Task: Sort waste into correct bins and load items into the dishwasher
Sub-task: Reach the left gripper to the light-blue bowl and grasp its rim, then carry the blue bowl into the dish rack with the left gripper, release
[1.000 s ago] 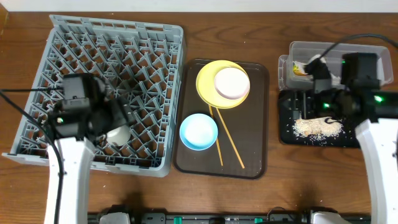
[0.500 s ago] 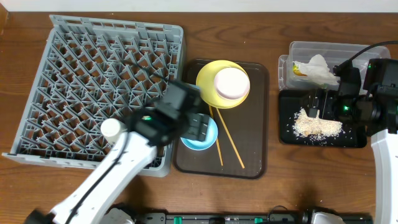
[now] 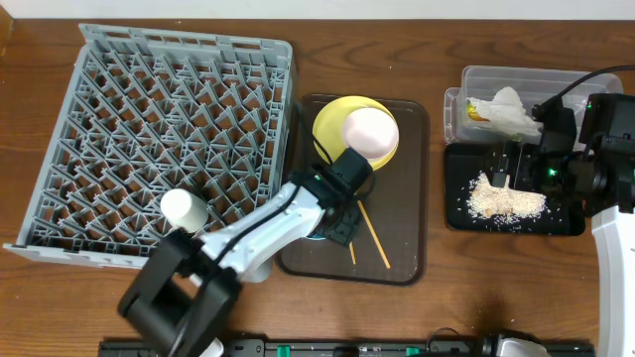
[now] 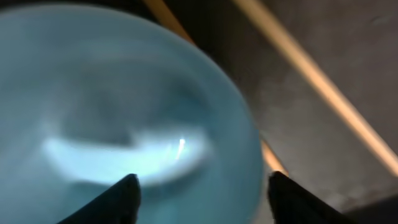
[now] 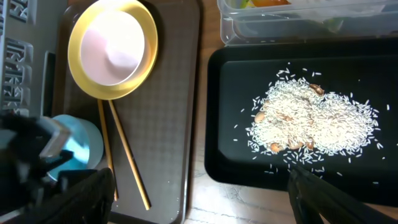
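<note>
From above, the grey dish rack (image 3: 189, 45) fills the left of the table, and the small white cup (image 3: 184, 208) stands among the pegs near its front edge. The left arm reaches from the near side across the rack's corner. The left gripper (image 3: 335, 216) is low over the near left part of the dark brown serving tray (image 3: 407, 198), covering what lies beneath. Further back on that tray sits the yellow plate (image 3: 332, 134) with the white bowl (image 3: 369, 132) on it, and the two chopsticks (image 3: 369, 233) slant forward just beside the gripper. On the right, the clear tub (image 3: 585, 84) holds the napkin (image 3: 506, 107) and the wrapper (image 3: 479, 114). In front of it the black tray (image 3: 566, 223) carries the rice crumbs (image 3: 508, 201), with the right gripper (image 3: 502, 171) above the tray's left part. The left wrist view is blurred, and the light blue bowl (image 4: 124, 93) fills most of it. The dark fingertips (image 4: 121, 199) stand well apart, one over the bowl's hollow and the other outside its rim. The jaws straddle the wall without being closed on it, and I can't tell whether either touches. In the right wrist view the fingertips sit in the two bottom corners, jaws wide with nothing between them, above the black tray's near edge. The rice lies spread ahead, with the tub behind it.
</note>
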You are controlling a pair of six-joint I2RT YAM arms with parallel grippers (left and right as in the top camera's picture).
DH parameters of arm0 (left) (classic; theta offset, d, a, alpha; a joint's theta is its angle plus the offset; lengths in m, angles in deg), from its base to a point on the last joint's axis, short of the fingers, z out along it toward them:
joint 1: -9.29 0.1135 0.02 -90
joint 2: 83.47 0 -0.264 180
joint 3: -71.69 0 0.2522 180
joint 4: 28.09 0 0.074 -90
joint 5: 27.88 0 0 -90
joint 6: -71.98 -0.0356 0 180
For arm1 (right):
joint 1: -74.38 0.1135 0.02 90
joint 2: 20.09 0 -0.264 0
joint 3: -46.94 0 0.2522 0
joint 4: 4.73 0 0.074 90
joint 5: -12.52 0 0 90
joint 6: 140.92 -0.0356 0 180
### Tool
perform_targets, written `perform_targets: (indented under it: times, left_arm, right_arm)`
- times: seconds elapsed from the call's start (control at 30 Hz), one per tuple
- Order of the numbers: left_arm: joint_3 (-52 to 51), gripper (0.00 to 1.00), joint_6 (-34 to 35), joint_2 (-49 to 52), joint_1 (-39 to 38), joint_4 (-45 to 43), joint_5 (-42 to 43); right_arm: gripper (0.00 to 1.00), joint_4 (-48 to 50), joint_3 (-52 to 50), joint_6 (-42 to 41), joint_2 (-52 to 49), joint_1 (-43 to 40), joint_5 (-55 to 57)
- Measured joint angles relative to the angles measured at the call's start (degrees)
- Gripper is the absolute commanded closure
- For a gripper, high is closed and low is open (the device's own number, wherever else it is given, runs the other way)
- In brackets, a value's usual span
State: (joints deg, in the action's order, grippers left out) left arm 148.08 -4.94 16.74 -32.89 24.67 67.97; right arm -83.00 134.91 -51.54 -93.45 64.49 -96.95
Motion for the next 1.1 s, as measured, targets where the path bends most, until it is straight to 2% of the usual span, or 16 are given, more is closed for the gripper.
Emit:
perform_targets:
  times: [0.23, 0.57, 0.8, 0.93, 1.1]
  left_arm:
    - [0.0, 0.93, -0.2, 2.8, 0.0, -1.5, -0.1]
    - [0.4, 0.94, 0.0, -1.1, 0.0, -1.9, 2.6]
    - [2.4, 0.94, -0.6, -14.7, 1.8, -2.0, 5.2]
    - [3.6, 0.94, -1.7, -23.2, 8.8, -2.2, 6.7]
    - [3.7, 0.94, -4.1, -26.9, 24.2, -3.7, 16.4]
  right_arm:
    - [0.14, 0.0, 0.0, 0.0, 0.0, 0.0, 0.0]
    - [0.15, 0.0, 0.0, 0.0, 0.0, 0.0, 0.0]
    - [0.15, 0.0, 0.0, 0.0, 0.0, 0.0, 0.0]
    - [0.16, 0.0, 0.0, 0.0, 0.0, 0.0, 0.0]
    - [0.15, -0.2, 0.0, -0.1, 0.0, 0.0, 0.0]
